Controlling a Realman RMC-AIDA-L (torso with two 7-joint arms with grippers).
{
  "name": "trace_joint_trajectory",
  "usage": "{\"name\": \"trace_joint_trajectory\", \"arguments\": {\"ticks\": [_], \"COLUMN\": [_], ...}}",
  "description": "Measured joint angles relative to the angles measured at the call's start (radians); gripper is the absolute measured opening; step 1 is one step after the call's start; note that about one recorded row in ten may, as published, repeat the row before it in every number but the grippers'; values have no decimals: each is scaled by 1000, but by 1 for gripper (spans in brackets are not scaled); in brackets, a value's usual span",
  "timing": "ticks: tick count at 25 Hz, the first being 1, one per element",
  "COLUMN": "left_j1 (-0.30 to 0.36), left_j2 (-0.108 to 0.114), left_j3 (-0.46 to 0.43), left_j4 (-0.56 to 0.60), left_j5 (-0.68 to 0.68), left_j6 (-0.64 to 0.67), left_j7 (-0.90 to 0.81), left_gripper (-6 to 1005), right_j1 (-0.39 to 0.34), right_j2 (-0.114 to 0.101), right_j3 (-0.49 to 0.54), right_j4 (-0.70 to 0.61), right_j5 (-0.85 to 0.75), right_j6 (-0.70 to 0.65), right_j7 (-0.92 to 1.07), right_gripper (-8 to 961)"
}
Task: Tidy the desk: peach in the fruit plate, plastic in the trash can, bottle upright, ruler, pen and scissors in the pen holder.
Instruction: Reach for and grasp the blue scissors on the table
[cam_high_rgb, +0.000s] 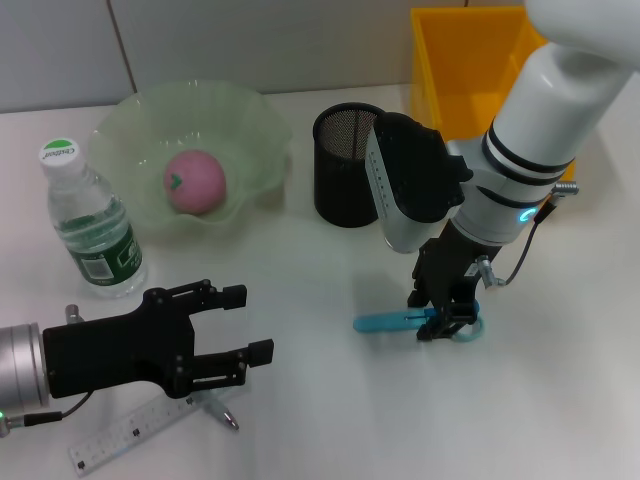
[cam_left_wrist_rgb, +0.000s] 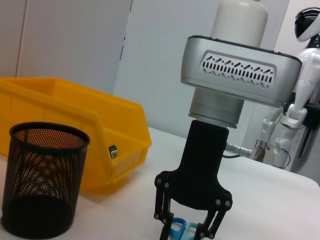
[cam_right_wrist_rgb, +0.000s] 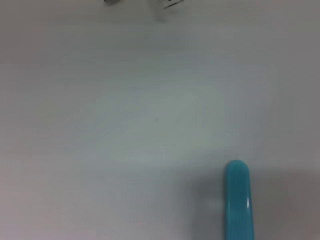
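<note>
The blue scissors (cam_high_rgb: 385, 322) lie flat on the white desk, and my right gripper (cam_high_rgb: 438, 322) stands straight down over their handle end. In the left wrist view its fingers (cam_left_wrist_rgb: 187, 232) clasp the blue handles (cam_left_wrist_rgb: 180, 229) from both sides. The scissors' blue tip (cam_right_wrist_rgb: 237, 200) shows in the right wrist view. My left gripper (cam_high_rgb: 255, 322) hovers open at the near left, just above the clear ruler (cam_high_rgb: 130, 435) and a silver pen (cam_high_rgb: 222, 410) partly hidden beneath it. The pink peach (cam_high_rgb: 195, 182) rests in the green fruit plate (cam_high_rgb: 130, 110). The bottle (cam_high_rgb: 95, 230) stands upright. The bottle is plastic.
The black mesh pen holder (cam_high_rgb: 345, 165) stands mid-desk behind the right gripper, also shown in the left wrist view (cam_left_wrist_rgb: 42, 180). A yellow bin (cam_high_rgb: 465, 60) sits at the back right, beside the holder (cam_left_wrist_rgb: 90, 120). Another robot stands far off beyond the desk.
</note>
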Motion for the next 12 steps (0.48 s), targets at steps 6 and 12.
{"name": "trace_joint_trajectory", "arguments": {"ticks": [6,12], "left_j1": [0,0], "left_j2": [1,1], "left_j3": [-1,-2], "left_j4": [1,2], "left_j5": [-6,-6], "left_j6": [1,0], "left_j7": [0,1], "left_gripper": [784,784], "right_j1": [0,6], "right_j2": [0,-1], "right_j3": [0,-25], "right_j4": [0,0], "right_j5": [-2,-4], "right_j6": [1,2], "right_j7": [0,0], "right_gripper": [406,408]}}
